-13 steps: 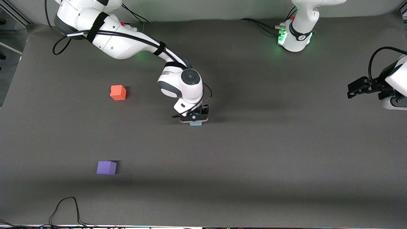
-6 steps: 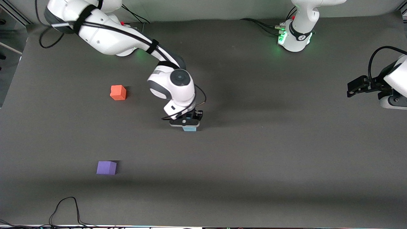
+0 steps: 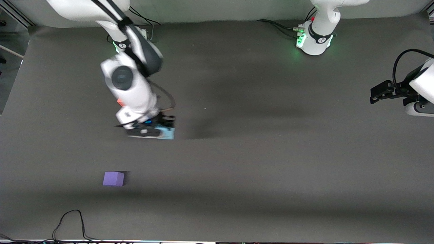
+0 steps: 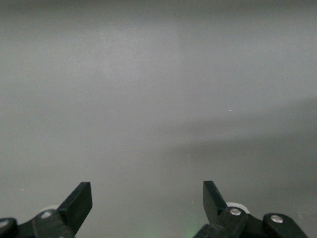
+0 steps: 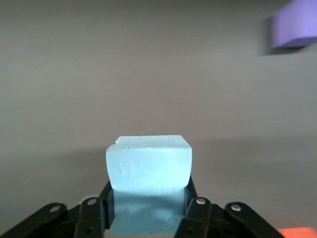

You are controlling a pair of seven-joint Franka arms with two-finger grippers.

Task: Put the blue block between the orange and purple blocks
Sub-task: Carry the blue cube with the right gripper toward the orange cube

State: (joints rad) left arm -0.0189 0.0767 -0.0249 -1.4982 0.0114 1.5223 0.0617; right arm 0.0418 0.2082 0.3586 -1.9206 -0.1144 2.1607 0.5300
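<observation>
The purple block (image 3: 113, 179) sits nearest the front camera on the bench (image 3: 271, 169). To the right of the gap between it and the orange block (image 3: 119, 101), mostly hidden under the arm, the right hand (image 3: 159, 133) clamps the blue block (image 3: 168, 133): picked up, not yet set down. The left hand (image 3: 378, 95) waits, fingers wide, empty.

Robot lab, 2 arms, grey table (image 3: 271, 169)
</observation>
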